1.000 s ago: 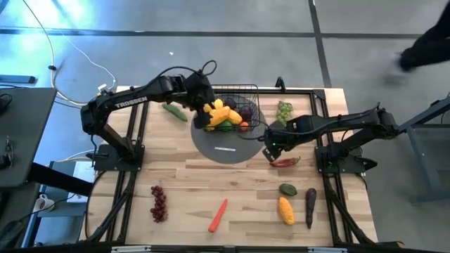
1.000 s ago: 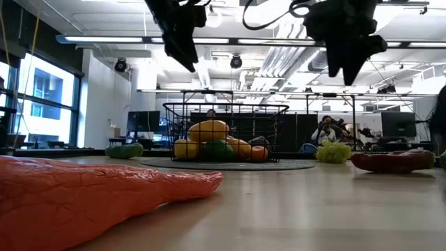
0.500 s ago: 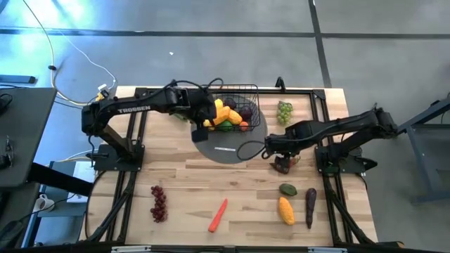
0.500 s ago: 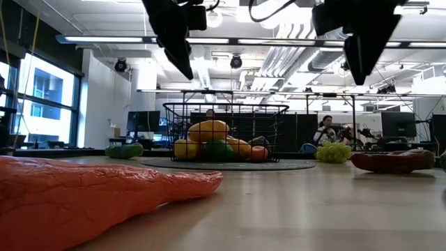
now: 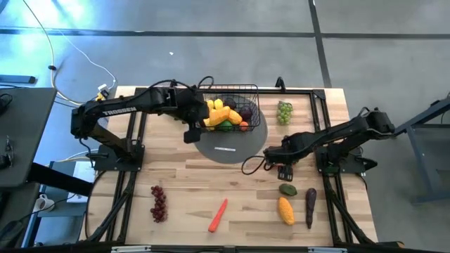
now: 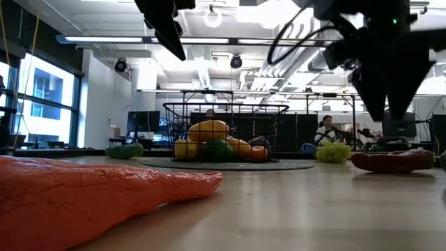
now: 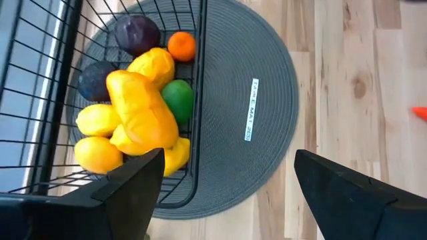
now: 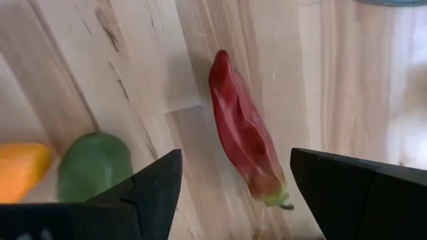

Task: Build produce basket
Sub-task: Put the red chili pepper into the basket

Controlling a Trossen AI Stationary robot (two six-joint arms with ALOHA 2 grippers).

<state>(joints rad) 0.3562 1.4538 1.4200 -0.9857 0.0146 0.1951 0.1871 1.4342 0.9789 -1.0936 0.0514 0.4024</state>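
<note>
The black wire basket (image 5: 238, 104) stands on the far part of a grey round mat (image 5: 223, 146). It holds yellow, orange, green and purple produce (image 7: 143, 113). My left gripper (image 5: 191, 132) hangs open above the mat's left edge, beside the basket, with nothing in it. My right gripper (image 5: 285, 170) points down, open, above the red chili (image 8: 243, 133). The chili lies flat on the table between the lines of its two fingers and is untouched. In the low view the right gripper (image 6: 387, 84) hangs clear above the chili (image 6: 394, 160).
Green grapes (image 5: 284, 111) lie at the far right. A green fruit (image 5: 288, 189), an orange mango (image 5: 285, 209) and an eggplant (image 5: 310, 207) lie near the right front. A carrot (image 5: 218, 215) and red grapes (image 5: 159, 202) lie at the front. A cucumber (image 6: 125, 150) lies left of the basket.
My left gripper has drawn back from over the basket toward the table's left and near side, staying open. My right gripper has sunk over the chili, shifted a little toward the near edge and rolled about its own axis. Nothing on the table has moved.
</note>
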